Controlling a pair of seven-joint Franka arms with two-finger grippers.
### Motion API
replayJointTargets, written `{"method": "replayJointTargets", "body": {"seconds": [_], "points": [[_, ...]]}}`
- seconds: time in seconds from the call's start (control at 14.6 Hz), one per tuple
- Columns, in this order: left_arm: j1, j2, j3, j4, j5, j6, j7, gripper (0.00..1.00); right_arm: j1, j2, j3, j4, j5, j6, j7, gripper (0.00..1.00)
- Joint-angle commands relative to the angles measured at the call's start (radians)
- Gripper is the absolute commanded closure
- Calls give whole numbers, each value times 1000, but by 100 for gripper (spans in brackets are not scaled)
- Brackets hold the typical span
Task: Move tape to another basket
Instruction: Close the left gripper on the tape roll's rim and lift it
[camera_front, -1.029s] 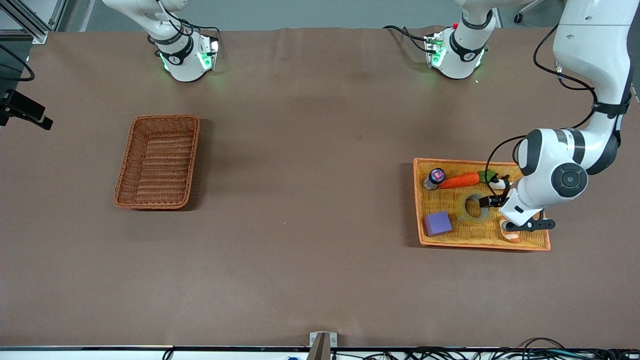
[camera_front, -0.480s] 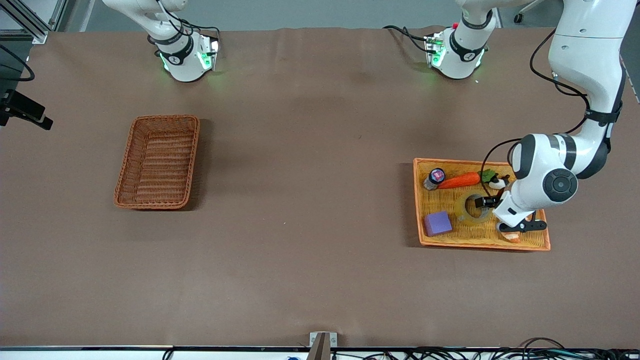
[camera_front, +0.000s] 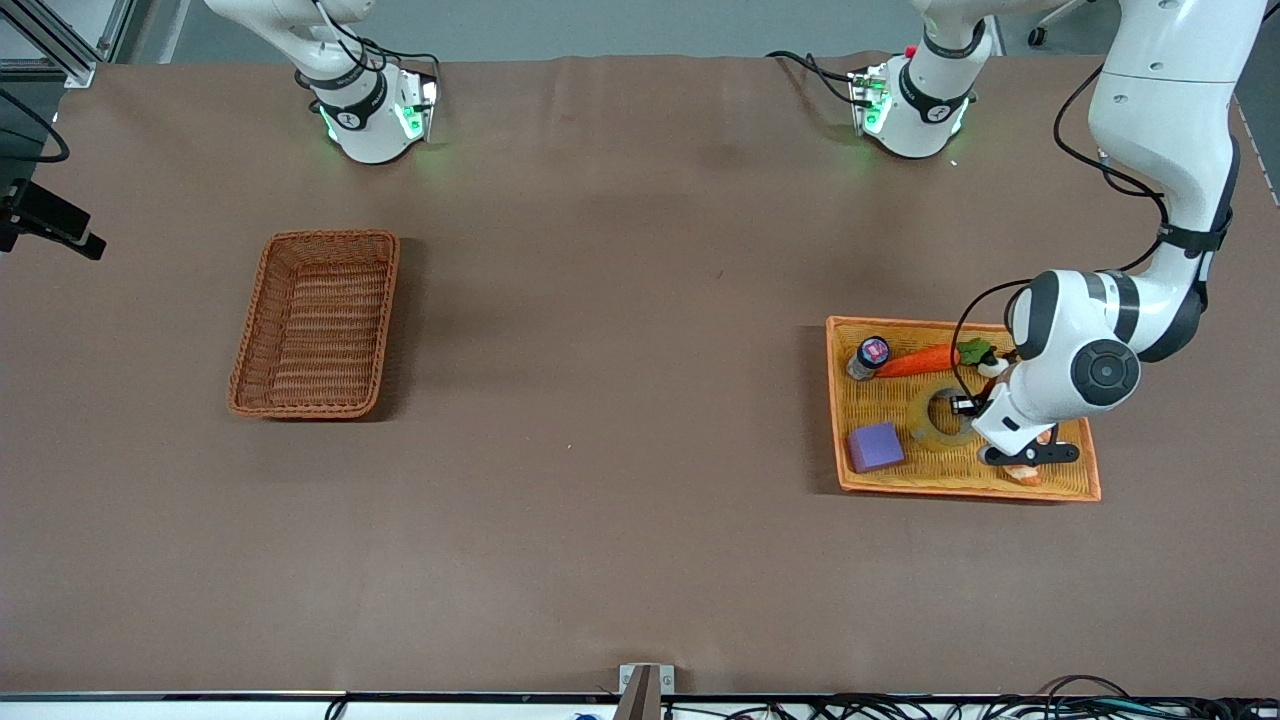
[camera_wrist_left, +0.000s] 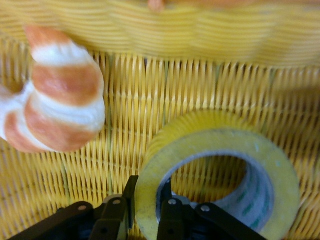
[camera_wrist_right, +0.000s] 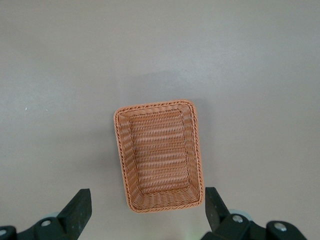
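The tape (camera_front: 937, 420), a translucent yellowish ring with a grey core, lies in the light wicker tray (camera_front: 900, 485), its rim pinched between the left gripper's (camera_wrist_left: 145, 212) fingers. The basket (camera_front: 316, 322), reddish-brown wicker, sits toward the right arm's end, well apart.

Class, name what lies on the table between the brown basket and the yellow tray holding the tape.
Nothing: the front view shows bare table between basket and tray, which holds the tape.

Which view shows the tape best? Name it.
Left wrist view: the tape fills its lower right, the left end effector straddling its wall. Front view shows it small, partly hidden in the tray. Right wrist view shows none.
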Motion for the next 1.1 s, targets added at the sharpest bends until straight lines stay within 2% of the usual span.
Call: {"method": "replayJointTargets", "body": {"seconds": [0.0, 0.14, 0.21, 0.34, 0.48, 0.69, 1.03], "points": [[7, -111, -5, -7, 10, -26, 10, 100, 2, 9, -1, 21, -1, -15, -7, 0], [1, -166, -6, 21, 10, -80, 1, 100, 2, 9, -2, 21, -3, -14, -7, 0], [-4, -179, -20, 65, 9, -148, -5, 100, 2, 10, -1, 21, -1, -13, -7, 0], [-4, -173, -84, 198, 1, -291, -10, 100, 2, 10, -2, 21, -3, -13, -7, 0], [-22, -161, -141, 290, -8, -368, -54, 100, 2, 10, -2, 21, -1, -13, -7, 0], [-72, -106, -210, 338, -41, -374, -190, 100, 2, 10, -2, 21, -3, -13, -7, 0], [-304, 51, -209, 465, -36, -359, -520, 100, -1, 10, -2, 21, -1, -17, -8, 0]]}}
